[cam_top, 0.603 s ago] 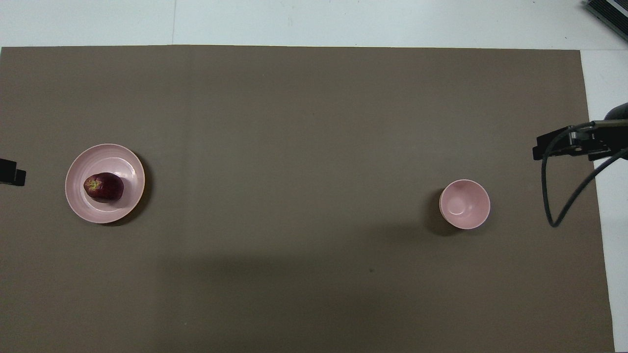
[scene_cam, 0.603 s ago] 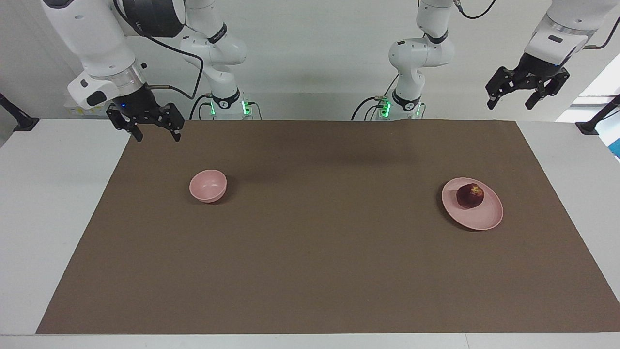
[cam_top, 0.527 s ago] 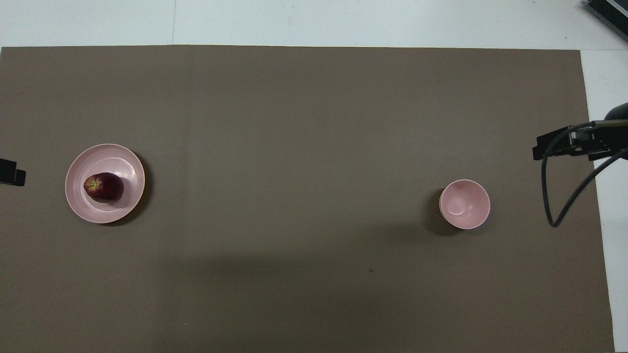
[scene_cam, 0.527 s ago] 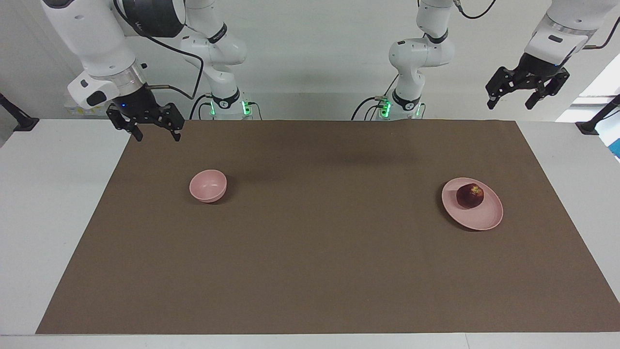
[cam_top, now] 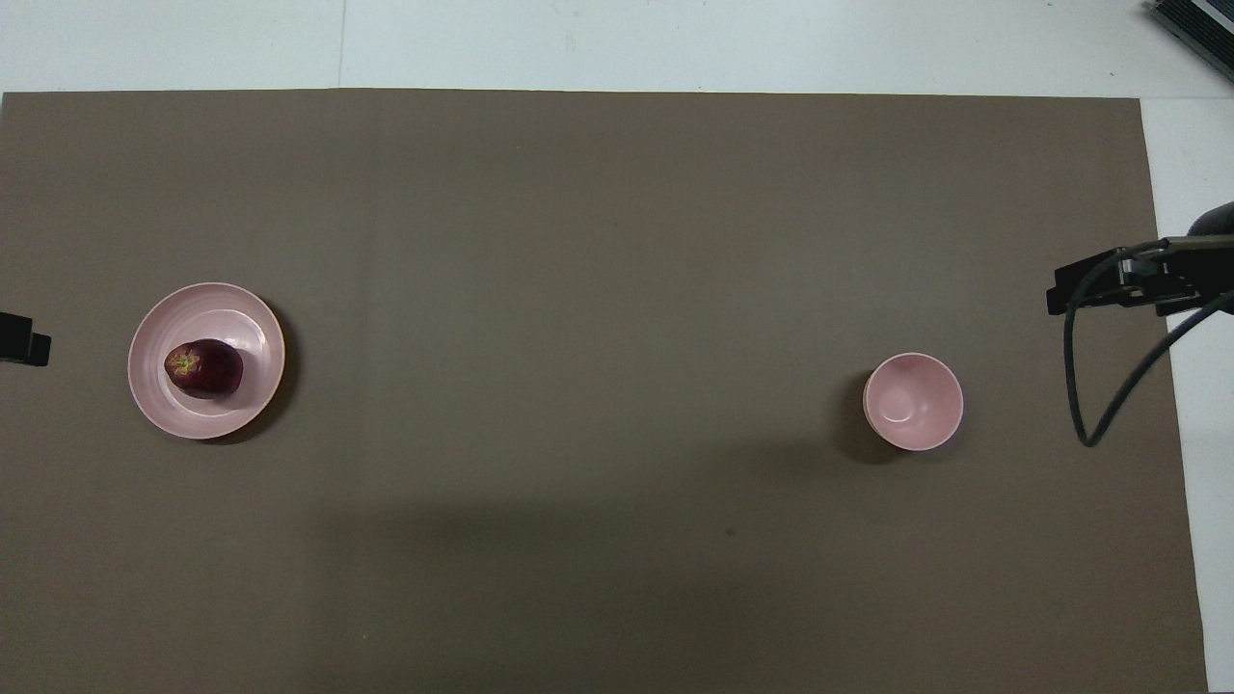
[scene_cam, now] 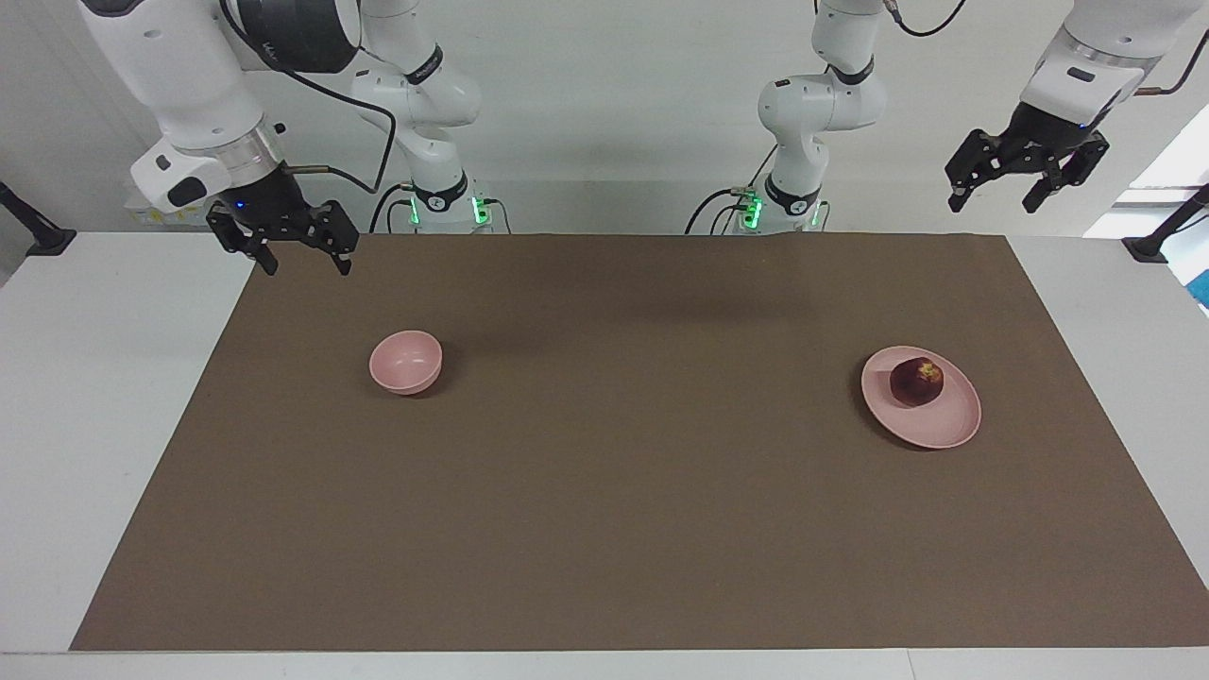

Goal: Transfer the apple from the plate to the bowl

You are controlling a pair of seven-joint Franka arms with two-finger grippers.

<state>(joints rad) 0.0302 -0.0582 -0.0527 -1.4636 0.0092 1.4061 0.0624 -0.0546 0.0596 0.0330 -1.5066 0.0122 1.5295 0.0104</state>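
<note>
The dark red apple lies on the flat pink plate toward the left arm's end of the table. The small deep pink bowl stands empty toward the right arm's end. My left gripper hangs open and empty, high up over the table's edge at the robots' side. My right gripper hangs open and empty, raised over the mat's edge, with the bowl below it toward the table's middle. Both grippers are well apart from the apple, plate and bowl.
A brown mat covers most of the white table. Black camera stands sit at both ends of the table. A cable hangs from the right arm.
My left gripper has not moved. The right gripper, apple, plate and bowl have not moved.
</note>
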